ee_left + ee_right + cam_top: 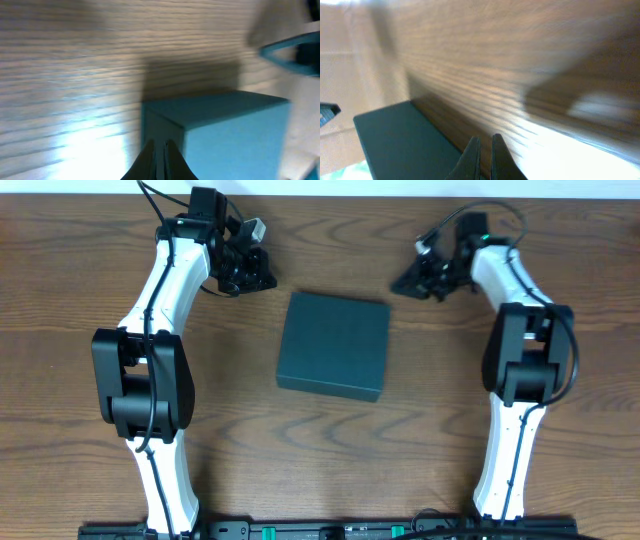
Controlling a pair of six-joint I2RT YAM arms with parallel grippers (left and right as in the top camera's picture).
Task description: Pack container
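The container (333,345) is a dark teal box lying closed in the middle of the wooden table. It also shows in the left wrist view (225,135) and in the right wrist view (400,140). My left gripper (262,278) hovers at the back left, apart from the box's far left corner, fingers shut and empty (160,150). My right gripper (403,283) hovers at the back right, apart from the box's far right corner, fingers shut and empty (484,150).
The wooden table (330,450) spreads all around the box. The arm bases (320,528) stand at the front edge. No other loose objects show.
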